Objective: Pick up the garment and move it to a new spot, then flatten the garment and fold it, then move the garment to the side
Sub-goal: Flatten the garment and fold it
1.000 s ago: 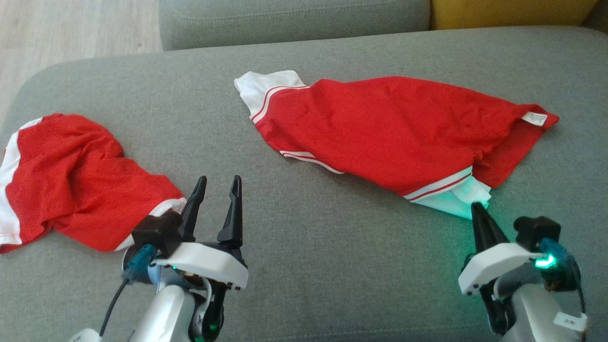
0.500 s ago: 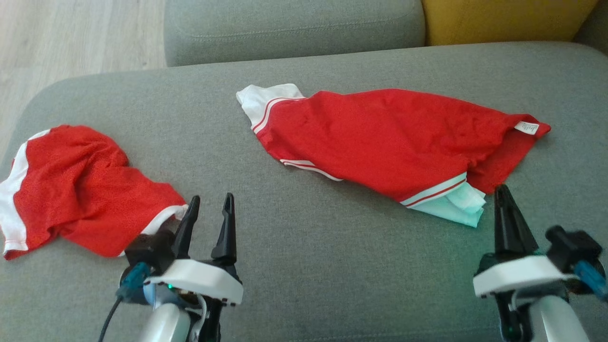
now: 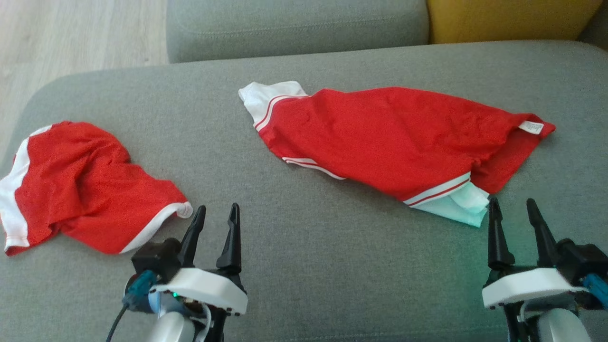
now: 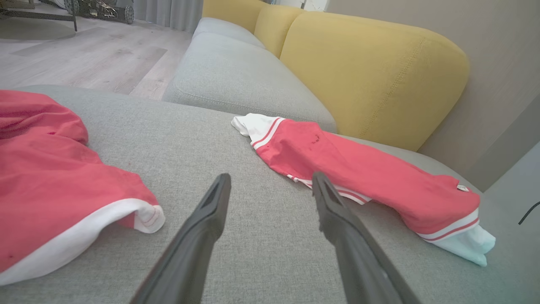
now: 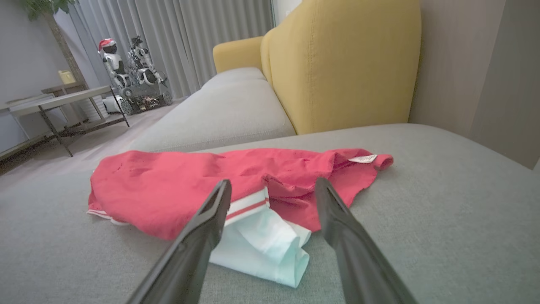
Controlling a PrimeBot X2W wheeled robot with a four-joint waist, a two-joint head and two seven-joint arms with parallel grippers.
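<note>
- where is the shirt?
- the red shirt [image 3: 389, 137] lies stretched out on the grey sofa seat [image 3: 304, 275]. it slants from a white sleeve end at the far left to a corner with a white label [image 3: 531, 127] at the right. a second white sleeve [image 3: 458, 206] bunches at its near edge.
- are you holding it?
- no. my right gripper [image 3: 512, 200] has its two fingers spread apart with nothing between them. the tips are just beside that near white sleeve. from the right wrist view the white fold lies just ahead of the gap, and i can't tell if a finger brushes it.
- and your left hand?
- my left gripper [image 3: 218, 207] is spread too, and empty. it sits above bare seat, between the shirt and a second red garment [image 3: 80, 185]. that one lies crumpled at my left, its white hem near my fingertips but apart from them.
- what is behind the seat?
- another grey cushion [image 3: 294, 23], with a yellow cushion [image 3: 508, 19] beside it.
</note>
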